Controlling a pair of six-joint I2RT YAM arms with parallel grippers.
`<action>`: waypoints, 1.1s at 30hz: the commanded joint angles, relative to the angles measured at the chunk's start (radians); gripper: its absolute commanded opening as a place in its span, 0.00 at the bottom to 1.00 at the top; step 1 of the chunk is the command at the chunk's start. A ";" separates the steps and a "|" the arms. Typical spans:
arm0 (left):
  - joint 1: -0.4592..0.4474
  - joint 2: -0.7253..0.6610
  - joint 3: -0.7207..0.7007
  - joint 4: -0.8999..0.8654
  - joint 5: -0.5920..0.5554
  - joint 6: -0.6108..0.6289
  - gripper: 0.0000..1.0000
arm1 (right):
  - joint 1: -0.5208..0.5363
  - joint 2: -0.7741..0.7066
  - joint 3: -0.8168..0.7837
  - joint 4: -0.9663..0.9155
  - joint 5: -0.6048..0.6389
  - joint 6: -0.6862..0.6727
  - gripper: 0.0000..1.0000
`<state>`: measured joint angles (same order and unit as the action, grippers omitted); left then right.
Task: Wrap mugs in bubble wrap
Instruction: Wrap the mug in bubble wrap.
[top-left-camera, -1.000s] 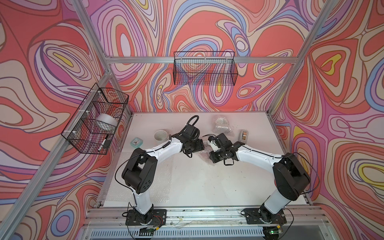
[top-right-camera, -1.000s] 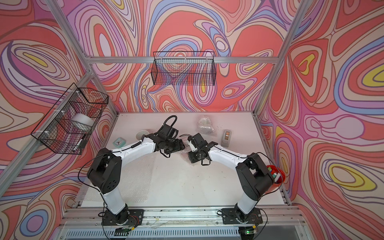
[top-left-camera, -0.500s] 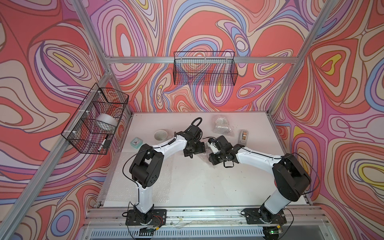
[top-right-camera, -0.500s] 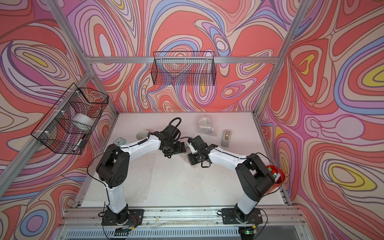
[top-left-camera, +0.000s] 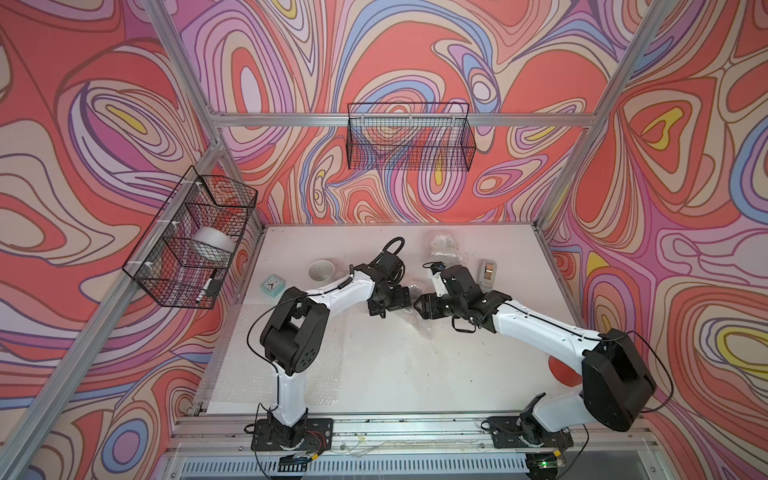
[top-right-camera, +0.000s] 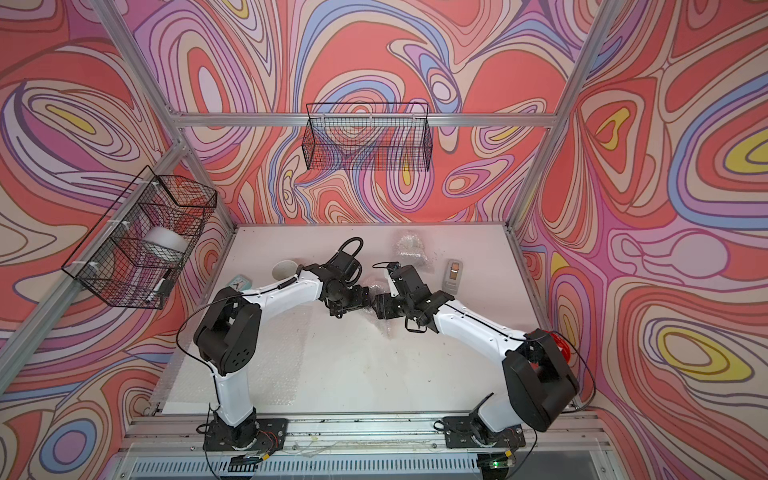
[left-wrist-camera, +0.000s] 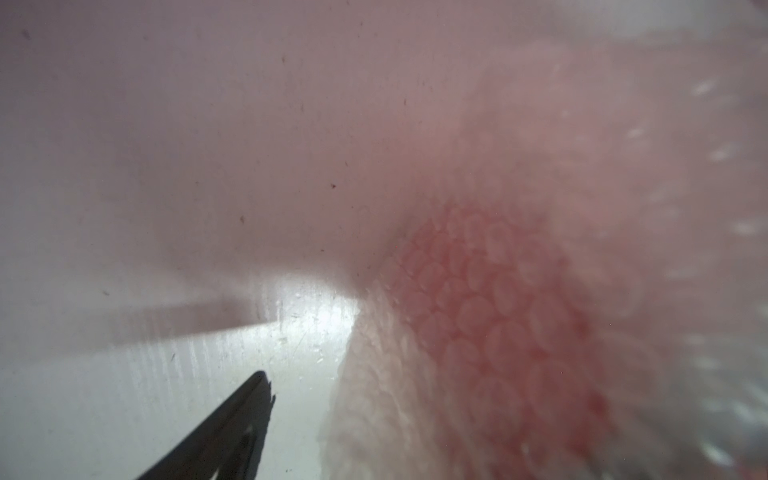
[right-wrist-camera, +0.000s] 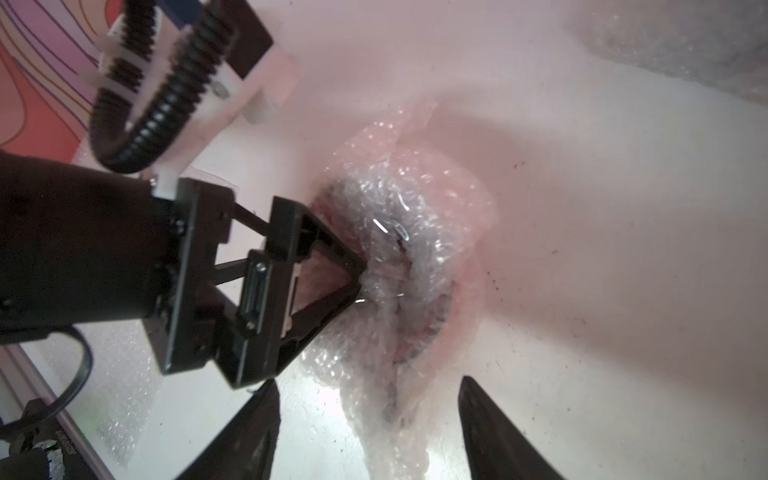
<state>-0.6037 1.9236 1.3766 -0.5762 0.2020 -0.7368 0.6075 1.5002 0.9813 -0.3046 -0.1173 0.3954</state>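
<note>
A mug bundled in bubble wrap (right-wrist-camera: 407, 249) lies mid-table between my two grippers, reddish through the plastic (left-wrist-camera: 490, 324). In both top views only a bit of the bundle (top-left-camera: 413, 289) shows between the wrists. My left gripper (right-wrist-camera: 362, 282) is open with its tips against the bundle's side; in the left wrist view one finger (left-wrist-camera: 232, 419) stands clear of the wrap and the other is hidden. My right gripper (right-wrist-camera: 368, 382) is open, the wrap's twisted tail lying loose between its fingers. A bare pale mug (top-left-camera: 322, 270) stands at the back left. Another wrapped bundle (top-left-camera: 444, 245) sits at the back.
A flat bubble wrap sheet (top-left-camera: 245, 336) lies along the front left. A mint clock (top-left-camera: 272, 285) is beside the bare mug, a grey tape dispenser (top-left-camera: 488, 274) at the back right. Something red (top-left-camera: 561, 372) is mostly hidden behind the right elbow. Wire baskets (top-left-camera: 191, 241) hang on the walls.
My right gripper has opened and let go of the wrap's tail. My left arm has lowered its gripper a little at the bundle, its elbow swinging in.
</note>
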 joint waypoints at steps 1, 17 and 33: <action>-0.019 0.029 0.006 -0.106 -0.006 0.001 0.90 | -0.007 0.069 0.057 -0.014 0.019 0.027 0.68; -0.002 -0.058 0.085 -0.074 -0.011 -0.010 0.88 | -0.008 0.238 0.101 -0.061 0.038 0.029 0.60; 0.039 -0.344 -0.173 0.070 0.072 0.033 0.60 | -0.008 0.265 0.161 -0.091 0.042 0.013 0.58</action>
<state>-0.5694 1.5707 1.2442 -0.5488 0.2264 -0.7284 0.5991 1.7382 1.1336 -0.3496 -0.0925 0.4259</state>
